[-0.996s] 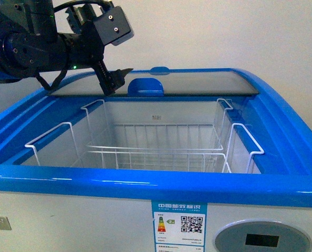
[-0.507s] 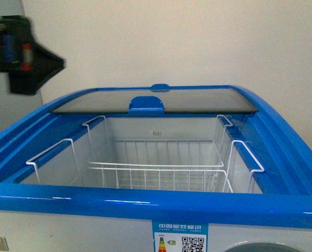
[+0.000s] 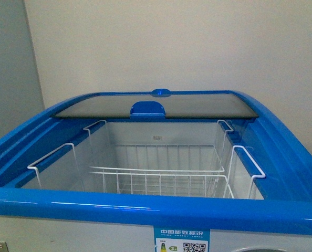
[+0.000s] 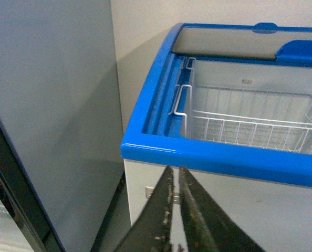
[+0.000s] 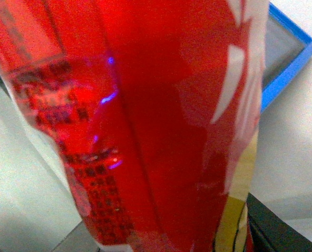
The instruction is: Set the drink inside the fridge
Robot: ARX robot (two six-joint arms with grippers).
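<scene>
Left jaws are narrow and empty, chest freezer (image 4: 224,157) ahead. Only the right wrist view shows the drink bottle (image 5: 145,126); right jaws unclear.

Fridge (image 3: 145,206) open at the top, glass lid (image 3: 198,106) sitting at the rear. White wire baskets (image 3: 156,176) hang inside, hooked over the side rims. Grey cabinet (image 4: 51,105) stands just beside it.
</scene>
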